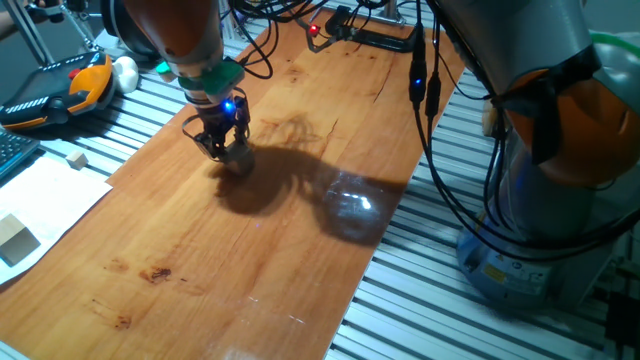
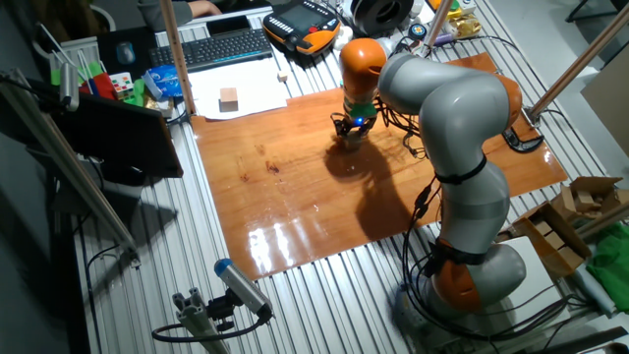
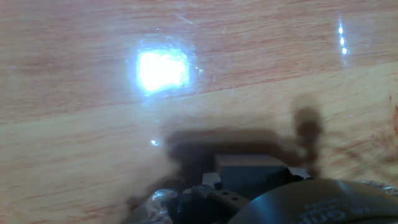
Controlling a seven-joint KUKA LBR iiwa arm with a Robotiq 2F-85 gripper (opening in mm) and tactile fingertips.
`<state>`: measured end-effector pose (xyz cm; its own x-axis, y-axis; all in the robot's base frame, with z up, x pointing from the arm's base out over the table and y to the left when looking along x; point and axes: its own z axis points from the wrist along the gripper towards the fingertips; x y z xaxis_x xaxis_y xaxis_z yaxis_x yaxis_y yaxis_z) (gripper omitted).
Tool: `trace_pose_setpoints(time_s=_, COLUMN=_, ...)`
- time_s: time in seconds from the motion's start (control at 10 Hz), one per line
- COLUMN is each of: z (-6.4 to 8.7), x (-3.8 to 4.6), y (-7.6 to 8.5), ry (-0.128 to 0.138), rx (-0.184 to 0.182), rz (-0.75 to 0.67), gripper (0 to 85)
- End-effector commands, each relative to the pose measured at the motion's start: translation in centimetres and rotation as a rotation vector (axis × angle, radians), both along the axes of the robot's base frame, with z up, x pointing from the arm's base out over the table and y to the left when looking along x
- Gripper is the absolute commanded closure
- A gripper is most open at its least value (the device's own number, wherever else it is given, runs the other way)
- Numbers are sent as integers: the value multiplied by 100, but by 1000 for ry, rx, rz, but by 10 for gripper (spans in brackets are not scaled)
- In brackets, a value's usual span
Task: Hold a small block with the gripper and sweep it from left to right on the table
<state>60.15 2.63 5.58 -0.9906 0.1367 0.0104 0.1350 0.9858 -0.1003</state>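
The small block point(image 1: 238, 157) is clamped between the fingers of the gripper point(image 1: 224, 148), held a little above the surface point(image 1: 250, 260) near its far-left part. In the hand view, the block point(image 3: 251, 172) is seen dark between the fingers. A larger block point(image 1: 17, 240) sits on paper point(image 1: 45, 200) off the surface.

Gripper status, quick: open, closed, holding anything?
Gripper: closed on the small block, low over the table.
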Motion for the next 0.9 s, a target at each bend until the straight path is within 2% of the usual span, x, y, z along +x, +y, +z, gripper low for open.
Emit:
trace_pose_setpoints(time_s=0.0, z=-3, x=-5, y=11, ry=0, rx=0, rz=-1, gripper=367)
trace_pose_setpoints(time_s=0.8, z=-31, x=-88, y=218, ry=-1, rx=0, rz=-38, gripper=363)
